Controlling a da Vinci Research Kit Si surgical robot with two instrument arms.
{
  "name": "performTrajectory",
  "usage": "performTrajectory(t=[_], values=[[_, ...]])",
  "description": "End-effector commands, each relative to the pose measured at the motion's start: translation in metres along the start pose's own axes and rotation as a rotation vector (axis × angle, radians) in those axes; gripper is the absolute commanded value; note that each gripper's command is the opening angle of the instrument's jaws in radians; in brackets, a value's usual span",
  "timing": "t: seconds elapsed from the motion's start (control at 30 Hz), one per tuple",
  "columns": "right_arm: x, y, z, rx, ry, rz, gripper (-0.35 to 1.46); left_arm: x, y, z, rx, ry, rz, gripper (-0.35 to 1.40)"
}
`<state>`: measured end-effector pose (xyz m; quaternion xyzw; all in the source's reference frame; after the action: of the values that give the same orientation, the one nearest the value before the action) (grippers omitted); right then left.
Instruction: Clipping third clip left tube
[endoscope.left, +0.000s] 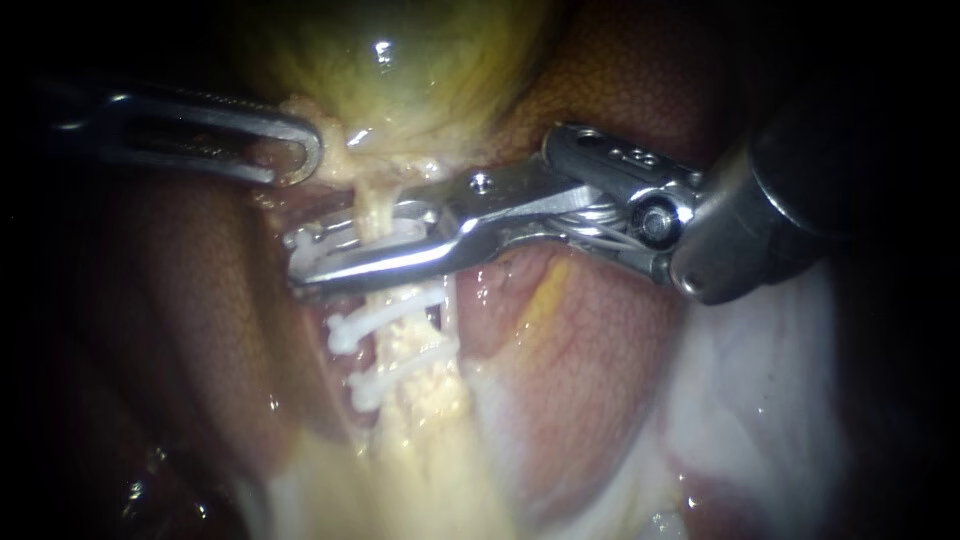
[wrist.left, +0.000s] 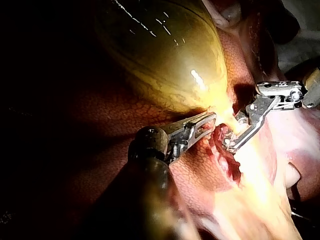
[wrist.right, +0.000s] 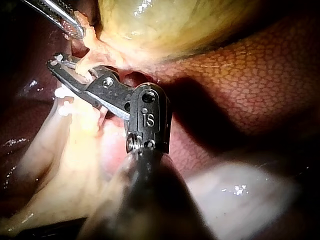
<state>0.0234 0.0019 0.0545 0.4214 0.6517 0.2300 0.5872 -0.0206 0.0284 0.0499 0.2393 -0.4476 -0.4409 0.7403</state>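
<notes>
White plastic of a clip (endoscope.left: 320, 240) is held between the narrowly parted jaws of the right instrument (endoscope.left: 305, 262). These jaws are set across the tube (endoscope.left: 372, 210), with one jaw on each side of it. Just beside them, on the side away from the gallbladder (endoscope.left: 400, 70), two clips (endoscope.left: 385, 322) are seen closed on the same tube. Pale tissue (endoscope.left: 340, 150) at the gallbladder's neck is pinched by the left instrument (endoscope.left: 295, 150), whose jaws are pressed almost together.
</notes>
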Motion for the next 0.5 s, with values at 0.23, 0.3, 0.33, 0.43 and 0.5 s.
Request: performTrajectory(t=[0.23,0.3,0.33,0.43,0.5], values=[[-0.0003,0.0004,-0.0002,0.001,-0.002,0.016,-0.35,0.0,0.0,0.0,0.0,0.0,0.001,-0.35],[-0.0003,0.0004,-0.0002,0.0,-0.002,0.016,-0.35,0.0,0.0001,0.0,0.0,0.0,0.001,-0.35],[-0.0003,0.0004,-0.0002,0.003,-0.003,0.016,-0.35,0.0,0.0001,0.0,0.0,0.0,0.001,-0.35],[-0.0003,0.0005,-0.0003,0.003,-0.003,0.016,-0.35,0.0,0.0001,0.0,0.0,0.0,0.001,-0.35],[-0.0003,0.0006,-0.0004,0.003,-0.003,0.016,-0.35,0.0,0.0001,0.0,0.0,0.0,0.001,-0.35]])
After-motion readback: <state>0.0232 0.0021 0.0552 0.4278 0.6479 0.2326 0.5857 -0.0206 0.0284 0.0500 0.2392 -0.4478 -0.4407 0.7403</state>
